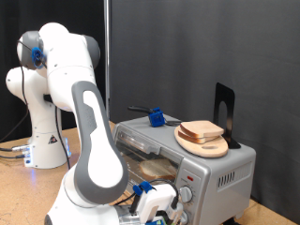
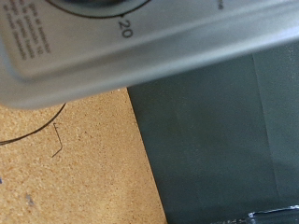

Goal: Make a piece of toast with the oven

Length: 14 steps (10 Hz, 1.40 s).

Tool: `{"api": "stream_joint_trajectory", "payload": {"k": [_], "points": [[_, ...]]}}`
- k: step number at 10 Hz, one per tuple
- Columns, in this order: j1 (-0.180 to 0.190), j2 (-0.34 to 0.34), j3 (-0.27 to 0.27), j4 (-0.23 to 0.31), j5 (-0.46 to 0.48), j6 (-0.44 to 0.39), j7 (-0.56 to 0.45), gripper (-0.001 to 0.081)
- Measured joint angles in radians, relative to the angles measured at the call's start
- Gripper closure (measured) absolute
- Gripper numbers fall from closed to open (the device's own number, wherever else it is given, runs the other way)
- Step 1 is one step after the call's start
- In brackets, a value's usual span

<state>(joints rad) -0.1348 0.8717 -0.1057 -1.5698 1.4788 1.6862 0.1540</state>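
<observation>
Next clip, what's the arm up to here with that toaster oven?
The Franka arm's gripper is down at the front of the silver oven, near its knobs. The wrist view shows the oven's panel close up, with a dial marked 20. A slice of bread sits on a wooden plate on the oven's top. The gripper holds nothing visible.

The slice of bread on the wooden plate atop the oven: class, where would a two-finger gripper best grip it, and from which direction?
Probably by opposite crust edges, coming down from above: the slice of bread lies flat on the wooden plate on the oven, top uncovered. The gripper is low, by the knobs.
</observation>
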Motion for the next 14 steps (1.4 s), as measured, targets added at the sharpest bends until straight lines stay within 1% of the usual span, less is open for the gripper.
{"api": "stream_joint_trajectory", "payload": {"k": [2,3,6,8,11,12,13,14], "points": [[0.002,-0.003,0.000,-0.001,-0.011,0.006,0.054,0.0806],[0.005,-0.005,-0.001,-0.001,-0.021,0.010,0.100,0.0806],[0.022,-0.013,-0.010,0.007,-0.067,0.033,0.278,0.0806],[0.030,-0.014,-0.016,0.016,-0.091,0.038,0.342,0.0806],[0.032,-0.015,-0.016,0.022,-0.109,0.045,0.362,0.0806],[0.033,-0.015,-0.017,0.026,-0.119,0.046,0.384,0.0806],[0.033,-0.015,-0.015,0.027,-0.116,0.050,0.358,0.0806],[0.032,-0.015,-0.012,0.020,-0.094,0.056,0.278,0.0806]]}}
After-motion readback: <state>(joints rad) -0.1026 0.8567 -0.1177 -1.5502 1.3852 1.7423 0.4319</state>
